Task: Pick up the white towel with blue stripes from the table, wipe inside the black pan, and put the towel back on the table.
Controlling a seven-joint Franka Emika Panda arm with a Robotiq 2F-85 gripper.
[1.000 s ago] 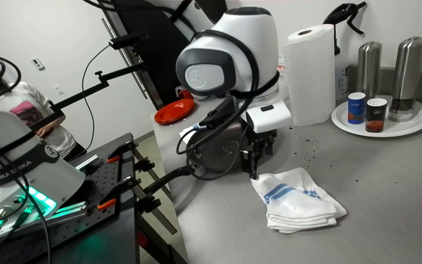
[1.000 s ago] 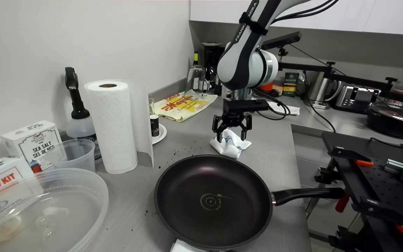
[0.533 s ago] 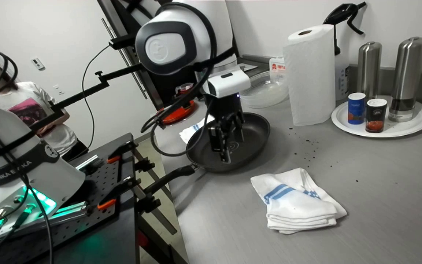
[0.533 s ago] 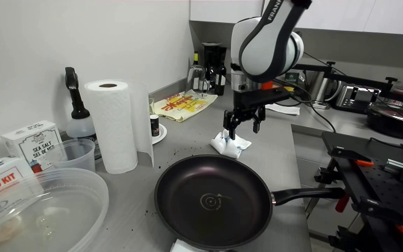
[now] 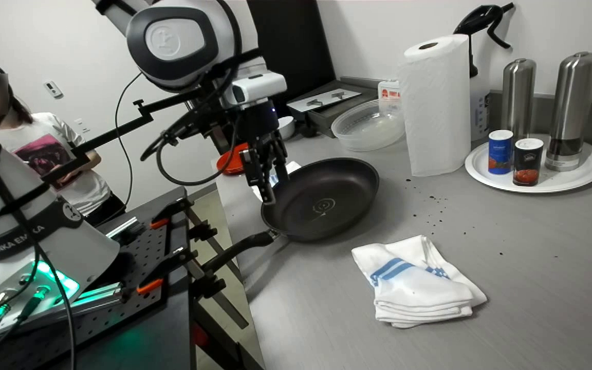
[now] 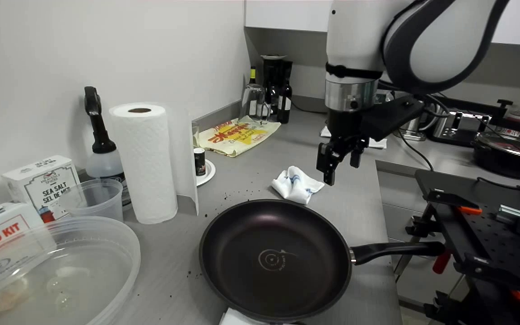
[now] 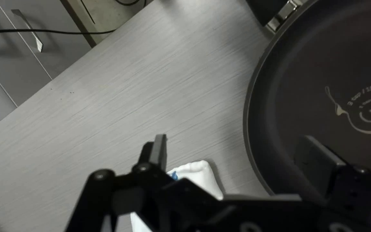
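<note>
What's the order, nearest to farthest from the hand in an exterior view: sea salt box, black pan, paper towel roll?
1. Black pan: lower left of the hand in that picture.
2. Paper towel roll: farther left, standing upright.
3. Sea salt box: farthest, left of the roll.

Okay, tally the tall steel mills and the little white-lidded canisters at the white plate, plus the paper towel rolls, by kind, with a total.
Tall steel mills: 2
White-lidded canisters: 2
Paper towel roll: 1
Total: 5
</note>
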